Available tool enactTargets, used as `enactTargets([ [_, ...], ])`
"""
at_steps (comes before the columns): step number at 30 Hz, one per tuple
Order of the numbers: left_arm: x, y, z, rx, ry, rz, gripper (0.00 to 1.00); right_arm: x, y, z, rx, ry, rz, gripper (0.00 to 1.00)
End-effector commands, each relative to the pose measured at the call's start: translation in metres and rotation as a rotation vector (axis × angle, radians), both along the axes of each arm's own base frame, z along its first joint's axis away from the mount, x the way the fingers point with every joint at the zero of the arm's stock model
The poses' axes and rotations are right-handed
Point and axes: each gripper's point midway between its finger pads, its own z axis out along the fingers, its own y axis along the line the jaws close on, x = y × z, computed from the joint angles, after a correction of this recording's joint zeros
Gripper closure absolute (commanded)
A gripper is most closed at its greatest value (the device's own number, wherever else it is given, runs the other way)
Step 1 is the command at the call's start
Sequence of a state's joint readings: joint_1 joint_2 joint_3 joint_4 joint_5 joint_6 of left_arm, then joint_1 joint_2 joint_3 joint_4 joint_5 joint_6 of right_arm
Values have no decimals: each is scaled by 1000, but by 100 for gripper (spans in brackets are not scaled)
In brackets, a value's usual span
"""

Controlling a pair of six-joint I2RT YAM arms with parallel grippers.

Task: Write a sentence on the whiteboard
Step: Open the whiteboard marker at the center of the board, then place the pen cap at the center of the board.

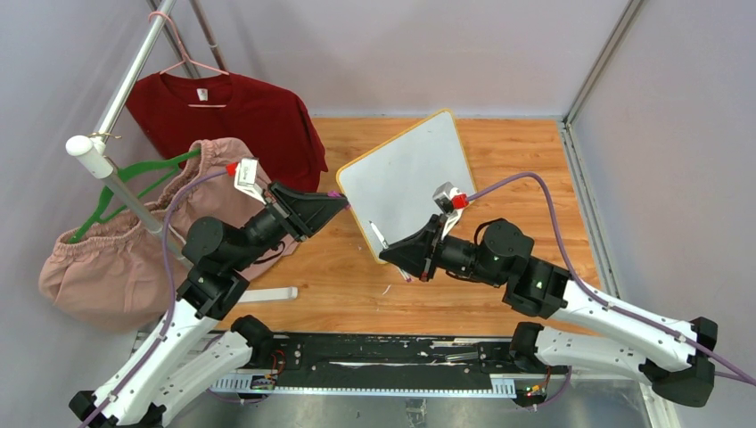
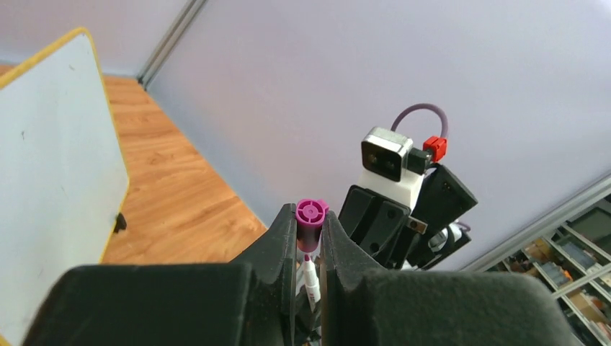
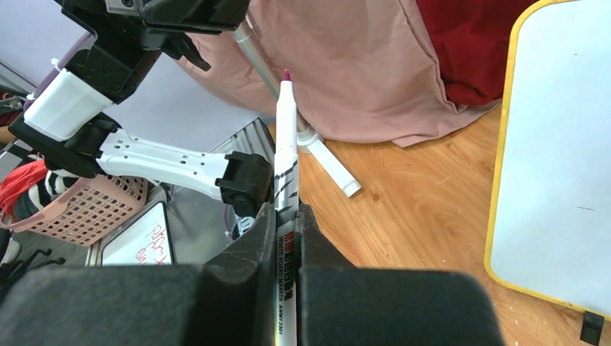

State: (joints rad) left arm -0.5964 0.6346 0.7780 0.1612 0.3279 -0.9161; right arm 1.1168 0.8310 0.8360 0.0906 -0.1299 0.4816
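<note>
Wooden tabletop (image 1: 357,285) boxed in by pale lilac walls. Propped askew at mid-table, between the two arms: whiteboard (image 1: 406,174), yellow-framed, face white with only a few faint specks to make out. Near lower corner lost behind the right gripper (image 1: 390,252) from above. Cropped at the picture edge in both wrist views, one black foot (image 3: 591,328) just showing. Pressed tight in the right gripper: marker (image 3: 286,151), uncapped, purple tip up, lower end sticking out past the fingers. Pinched in the left gripper (image 1: 337,198), close beside the board's left edge, contact or gap not clear: purple cap (image 2: 311,218). Something white under it, too hidden between the fingers to identify. Behind on the left, red shirt (image 1: 227,116) on a hanger and pink garment (image 1: 116,259), partly covered by the left arm.
</note>
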Motion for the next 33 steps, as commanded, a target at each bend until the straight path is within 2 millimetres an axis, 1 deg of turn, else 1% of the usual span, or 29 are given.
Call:
enactTargets([
  [1, 2, 11, 29, -61, -84, 61, 100, 5, -10, 2, -2, 0, -44, 100],
  [3, 1, 10, 21, -24, -77, 58, 100, 9, -18, 4, -16, -15, -86, 100],
  [5, 5, 12, -1, 88, -43, 86, 100, 19, -36, -1, -79, -22, -172, 100],
  [8, 12, 28, -58, 349, 45, 168, 100, 36, -75, -19, -212, -24, -344, 100],
  [10, 11, 38, -93, 484, 108, 189, 100, 44, -101, -34, -294, -27, -441, 100],
  [12, 8, 42, -125, 589, 180, 166, 100, 46, -122, -51, -370, -20, -504, 100],
  [14, 6, 45, -155, 669, 272, 150, 100, 48, -135, -59, -389, -16, -549, 100],
  [16, 5, 49, -186, 739, 362, 147, 100, 50, -142, -65, -391, -10, -580, 100],
  [19, 6, 56, -228, 819, 475, 165, 100, 51, -145, -69, -398, -8, -601, 100],
  [22, 9, 63, -261, 883, 571, 200, 100, 53, -147, -71, -411, -15, -609, 100],
  [25, 14, 64, -283, 913, 622, 219, 100, 53, -149, -73, -421, -22, -614, 100],
  [33, 31, 56, -327, 954, 742, 245, 100, 54, -152, -74, -433, -37, -620, 100],
])
